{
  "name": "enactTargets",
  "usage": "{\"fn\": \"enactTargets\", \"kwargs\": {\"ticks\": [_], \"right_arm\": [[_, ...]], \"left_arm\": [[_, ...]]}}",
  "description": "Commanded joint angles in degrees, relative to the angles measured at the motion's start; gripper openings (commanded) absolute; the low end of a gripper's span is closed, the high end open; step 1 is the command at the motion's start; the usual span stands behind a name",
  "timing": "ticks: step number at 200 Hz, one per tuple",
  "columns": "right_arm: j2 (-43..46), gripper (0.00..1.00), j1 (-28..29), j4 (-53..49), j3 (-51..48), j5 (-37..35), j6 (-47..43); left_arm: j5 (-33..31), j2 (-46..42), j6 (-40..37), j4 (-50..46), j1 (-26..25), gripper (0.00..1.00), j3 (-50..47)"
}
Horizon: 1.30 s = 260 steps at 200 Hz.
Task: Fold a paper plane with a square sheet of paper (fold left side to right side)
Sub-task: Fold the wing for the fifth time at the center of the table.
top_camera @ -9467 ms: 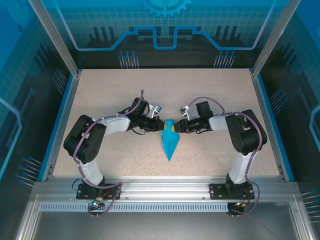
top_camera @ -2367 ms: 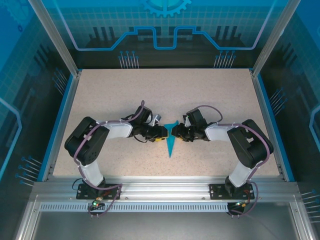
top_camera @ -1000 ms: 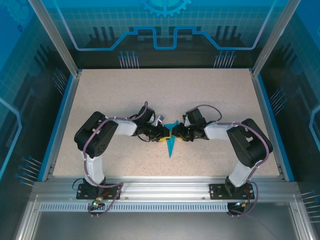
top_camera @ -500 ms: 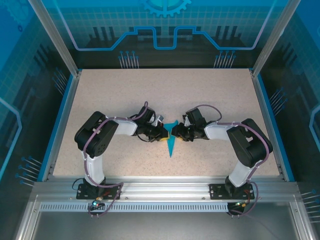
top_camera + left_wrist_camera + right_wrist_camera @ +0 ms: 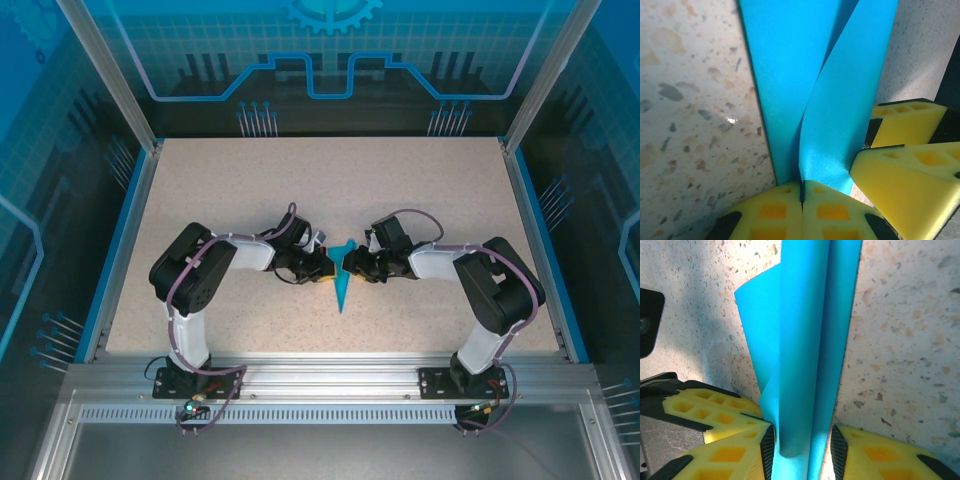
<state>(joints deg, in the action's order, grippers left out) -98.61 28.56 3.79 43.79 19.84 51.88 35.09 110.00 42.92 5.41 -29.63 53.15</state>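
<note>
The square sheet of paper, teal-blue, is folded into a narrow paper plane (image 5: 341,287) at the table's middle, its sharp tip toward the near edge. My left gripper (image 5: 327,266) reaches in from the left. In the left wrist view this gripper (image 5: 801,184) is shut on a raised flap of the paper plane (image 5: 790,75). My right gripper (image 5: 351,264) comes from the right. In the right wrist view its jaws (image 5: 802,440) stand partly apart, on either side of the plane's (image 5: 805,340) rounded upright fold. The two grippers' yellow fingers nearly touch.
The speckled tabletop (image 5: 220,200) has a blue rim, with metal frame posts at the corners. The right gripper's fingers (image 5: 905,150) crowd the left wrist view, and the left gripper's fingers (image 5: 710,407) sit beside the paper in the right wrist view.
The left gripper has closed onto the paper flap. The plane's raised wide end looks slightly narrower. Both grippers have moved lower.
</note>
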Motion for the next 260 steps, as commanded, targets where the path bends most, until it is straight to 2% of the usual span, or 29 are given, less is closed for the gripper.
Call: {"fn": "enactTargets", "kwargs": {"ticks": [1,68,110,179,260], "right_arm": [[-3.8,0.39,1.0,-3.4,-0.6,-0.6,-1.6],[1.6,0.41,-1.2,0.7,-2.5,1.2,-1.5],[3.6,0.45,-4.1,0.3,-0.1,2.9,-1.0],[-0.9,0.51,-4.5,-2.2,5.2,3.1,-1.0],[-4.4,0.51,-3.7,-1.0,8.0,4.7,-0.7]], "left_arm": [[-1.4,0.4,-2.1,-1.6,0.0,0.0,1.4],[-2.3,0.8,-3.4,-3.0,0.0,0.0,1.2],[-2.7,0.9,-3.8,-3.6,0.0,0.0,1.4],[-3.0,0.9,-4.1,-3.6,0.0,0.0,1.4],[-2.7,1.1,-4.1,-3.5,-0.1,0.0,1.5]]}}
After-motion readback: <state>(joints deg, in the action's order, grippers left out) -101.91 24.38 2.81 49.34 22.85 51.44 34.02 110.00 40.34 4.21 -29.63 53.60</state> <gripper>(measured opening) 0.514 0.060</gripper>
